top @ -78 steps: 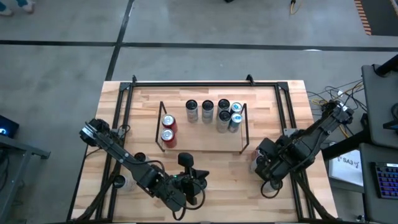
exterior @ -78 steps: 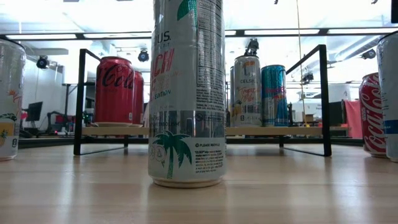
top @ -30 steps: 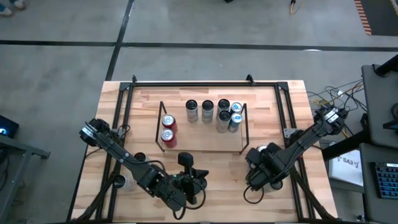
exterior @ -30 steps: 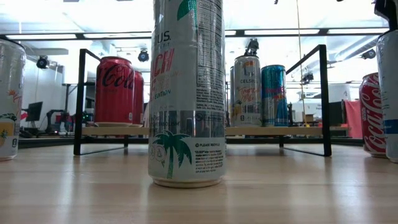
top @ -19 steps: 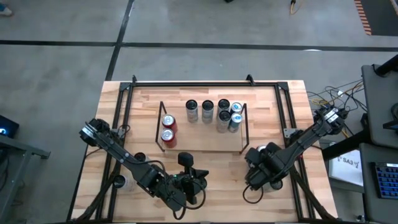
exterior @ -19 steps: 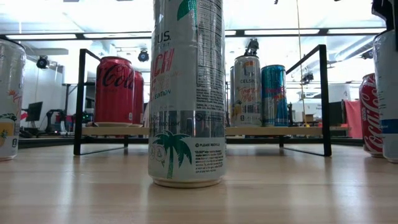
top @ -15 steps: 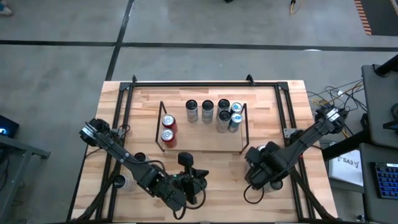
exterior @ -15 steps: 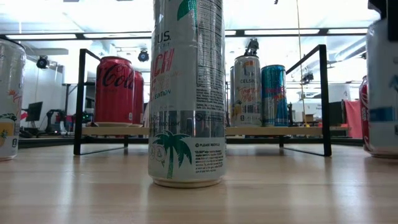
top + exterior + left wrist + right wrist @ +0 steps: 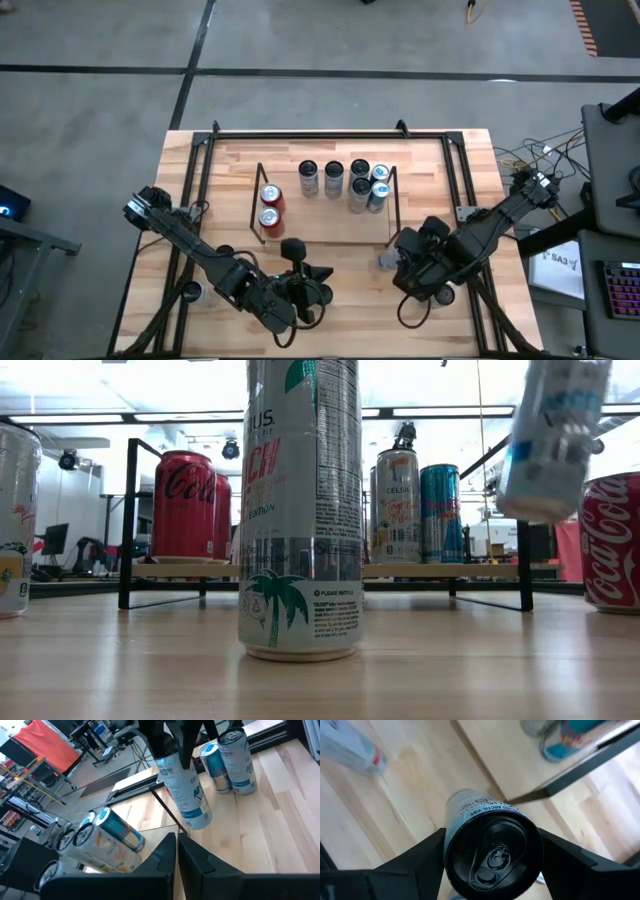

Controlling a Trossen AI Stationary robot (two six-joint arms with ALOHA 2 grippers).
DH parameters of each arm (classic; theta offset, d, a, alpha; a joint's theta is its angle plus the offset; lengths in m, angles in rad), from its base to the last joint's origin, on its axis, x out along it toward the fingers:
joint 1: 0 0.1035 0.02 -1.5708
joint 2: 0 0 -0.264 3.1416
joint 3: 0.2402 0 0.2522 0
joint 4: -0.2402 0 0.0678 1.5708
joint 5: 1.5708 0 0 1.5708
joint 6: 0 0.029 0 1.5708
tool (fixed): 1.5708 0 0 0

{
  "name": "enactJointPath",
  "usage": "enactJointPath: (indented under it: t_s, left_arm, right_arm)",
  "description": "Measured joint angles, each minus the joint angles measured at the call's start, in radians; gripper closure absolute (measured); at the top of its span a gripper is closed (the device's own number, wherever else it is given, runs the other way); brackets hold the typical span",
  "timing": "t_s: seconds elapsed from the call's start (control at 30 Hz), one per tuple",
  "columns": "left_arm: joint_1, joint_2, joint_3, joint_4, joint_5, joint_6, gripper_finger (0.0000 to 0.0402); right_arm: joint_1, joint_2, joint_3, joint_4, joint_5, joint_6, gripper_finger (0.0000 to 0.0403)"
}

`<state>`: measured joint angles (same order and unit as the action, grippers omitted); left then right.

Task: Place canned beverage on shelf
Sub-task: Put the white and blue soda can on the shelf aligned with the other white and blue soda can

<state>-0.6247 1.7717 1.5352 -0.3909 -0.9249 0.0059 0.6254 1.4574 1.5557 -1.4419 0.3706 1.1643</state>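
While its two dark fingers (image 9: 415, 857) press against opposite sides of a tall white-and-blue can (image 9: 492, 851), the right gripper (image 9: 405, 262) has that can clamped and raised clear of the table (image 9: 345, 275), just off the right end of the shelf (image 9: 325, 232). From table height the can (image 9: 550, 435) hangs tilted in the air, its bottom rim above the wood, beside a red cola can (image 9: 612, 540) standing on the tabletop. Seen past the left wrist, the held can (image 9: 184, 787) leans with its base over bare wood near the black wire end frame, and two more cans (image 9: 230, 755) stand behind it. On the shelf, two red cans (image 9: 270, 205) sit at the left end and a cluster of silver and teal cans (image 9: 345, 180) toward the back right. The left gripper (image 9: 177, 851) has its jaws pressed together with nothing between them; it waits high over the front of the table, near a tall white can with a palm-tree print (image 9: 300, 510) that stands upright in front of the shelf. Another can (image 9: 15, 525) stands at the far left edge of the table-height view.
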Motion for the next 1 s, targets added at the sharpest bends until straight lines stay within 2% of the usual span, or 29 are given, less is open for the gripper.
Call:
enactJointPath:
  t_s: [0.13, 0.27, 0.57, 0.73, 0.83, 1.0]
  left_arm:
    - [0.013, -0.032, 0.000, -0.042, -0.001, 0.001, 0.0377]
    - [0.040, -0.038, 0.000, -0.054, -0.001, 0.006, 0.0334]
    - [0.129, -0.008, -0.002, -0.047, -0.001, 0.007, 0.0191]
    - [0.169, 0.014, -0.003, -0.025, -0.005, 0.007, 0.0126]
    - [0.187, 0.018, -0.003, 0.012, -0.006, 0.008, 0.0108]
    - [0.203, 0.022, -0.003, 0.026, 0.001, 0.007, 0.0103]
  right_arm:
    - [0.000, -0.009, 0.044, -0.002, 0.054, -0.032, 0.0149]
    - [0.000, -0.011, 0.087, -0.005, 0.124, -0.057, 0.0149]
    - [-0.005, -0.010, 0.155, 0.042, 0.316, -0.192, 0.0149]
    - [-0.008, -0.009, 0.158, 0.154, 0.392, -0.301, 0.0149]
    - [-0.017, -0.004, 0.158, 0.206, 0.421, -0.366, 0.0149]
    - [-0.039, 0.012, 0.157, 0.271, 0.466, -0.431, 0.0149]
